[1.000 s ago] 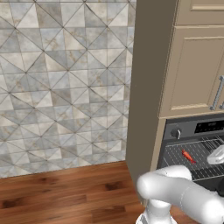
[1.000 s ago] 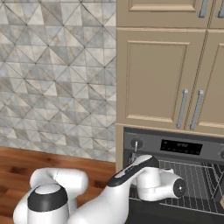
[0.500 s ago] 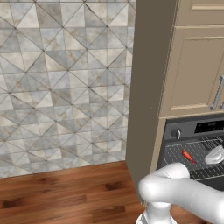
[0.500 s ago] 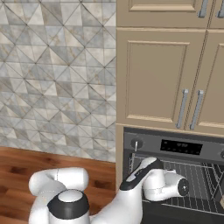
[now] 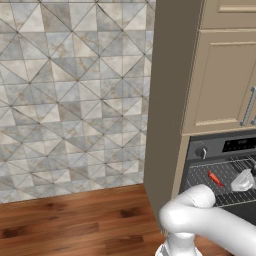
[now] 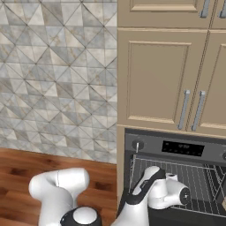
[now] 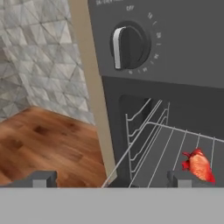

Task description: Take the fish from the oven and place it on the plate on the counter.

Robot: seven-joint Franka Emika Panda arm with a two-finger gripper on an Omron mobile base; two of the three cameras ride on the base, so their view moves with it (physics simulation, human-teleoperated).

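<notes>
Beside tool [image 7: 111, 177] (right tip): fish [image 7: 200, 165].

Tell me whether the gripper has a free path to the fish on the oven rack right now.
Probably yes. The oven stands open, the fish lies bare on the wire rack, and the open gripper faces it with nothing between; it needs to shift sideways to centre on it.

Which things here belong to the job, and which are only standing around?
Job: fish on the rack in the oven; open gripper, short of the fish.

Not the job: oven knob, cupboard doors, tiled wall, wood floor.
</notes>
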